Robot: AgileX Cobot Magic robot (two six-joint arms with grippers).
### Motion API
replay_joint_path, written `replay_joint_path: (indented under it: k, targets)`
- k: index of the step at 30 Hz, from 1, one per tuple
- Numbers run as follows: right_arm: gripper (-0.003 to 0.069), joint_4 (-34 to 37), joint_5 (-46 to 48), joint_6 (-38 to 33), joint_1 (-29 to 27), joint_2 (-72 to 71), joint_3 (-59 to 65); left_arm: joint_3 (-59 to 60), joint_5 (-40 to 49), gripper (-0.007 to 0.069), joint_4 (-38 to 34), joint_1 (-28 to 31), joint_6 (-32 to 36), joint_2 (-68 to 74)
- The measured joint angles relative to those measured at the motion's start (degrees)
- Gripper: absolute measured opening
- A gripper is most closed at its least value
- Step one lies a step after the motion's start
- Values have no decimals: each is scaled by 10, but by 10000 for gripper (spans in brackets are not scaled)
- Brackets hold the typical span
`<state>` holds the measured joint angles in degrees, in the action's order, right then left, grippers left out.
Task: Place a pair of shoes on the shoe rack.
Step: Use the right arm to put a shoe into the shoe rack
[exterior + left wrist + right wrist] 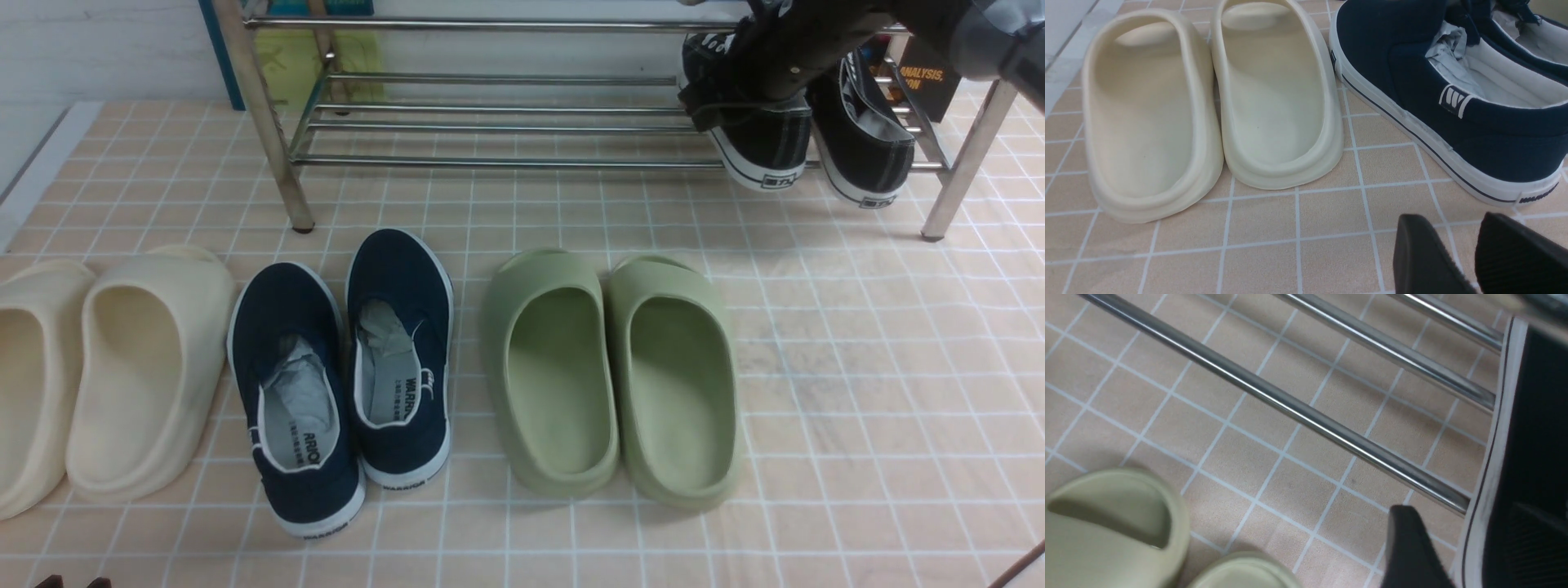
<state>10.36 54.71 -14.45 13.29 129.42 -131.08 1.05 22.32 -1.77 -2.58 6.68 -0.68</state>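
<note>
Black canvas first, in the front view: both sneakers (767, 151) lie on the lower shelf of the rack (490, 162), at its right end, side by side with toes in and heels hanging out past the front bar. The right arm (816, 41) reaches over the left-hand one and hides its own fingers. By my reading the placing is nearly done and what remains is letting go. The risk is there: the heels overhang and tilt down, so a snagged withdrawal could drag that sneaker off onto the counter (857, 367). The top bar (490, 24) runs close by the arm and could catch it on a steep lift. Green slides (555, 367), slip-ons (400, 286) and cream slides (147, 367) line the counter in front, well apart from the sneakers.

Left wrist view: the left fingers (1421, 253) are spread and empty, above bare tile near the cream slides and one slip-on.

Right wrist view: the right fingers (1408, 547) stand apart with the sneaker's white sole edge between them; I cannot tell whether they press it. A green slide sits just below the front bar.
</note>
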Motion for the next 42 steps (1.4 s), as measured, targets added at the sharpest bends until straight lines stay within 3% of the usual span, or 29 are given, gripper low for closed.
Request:
replay_joint_path:
  k: [5, 11, 16, 23, 27, 33, 36, 39, 42]
  targets:
    - [467, -38, 8, 47, -1, -33, -1, 0, 0, 241, 0, 0, 0, 0]
    - [430, -83, 2, 85, -2, -18, -2, 0, 0, 241, 0, 0, 0, 0]
    - [305, -95, -2, 116, -2, 20, -2, 0, 0, 241, 0, 0, 0, 0]
    - [15, -93, -14, 121, 3, 21, -2, 0, 0, 241, 0, 0, 0, 0]
    - [1, -92, -11, 120, 7, 10, 1, 0, 0, 241, 0, 0, 0, 0]
    - [61, -98, 11, 121, 8, -3, 3, 0, 0, 240, 0, 0, 0, 0]
    - [178, -98, 14, 121, 9, -7, 4, 0, 0, 240, 0, 0, 0, 0]
    - [339, -97, 20, 121, 10, -15, 5, 0, 0, 240, 0, 0, 0, 0]
    - [428, -99, 39, 118, 9, -34, 8, 0, 0, 240, 0, 0, 0, 0]
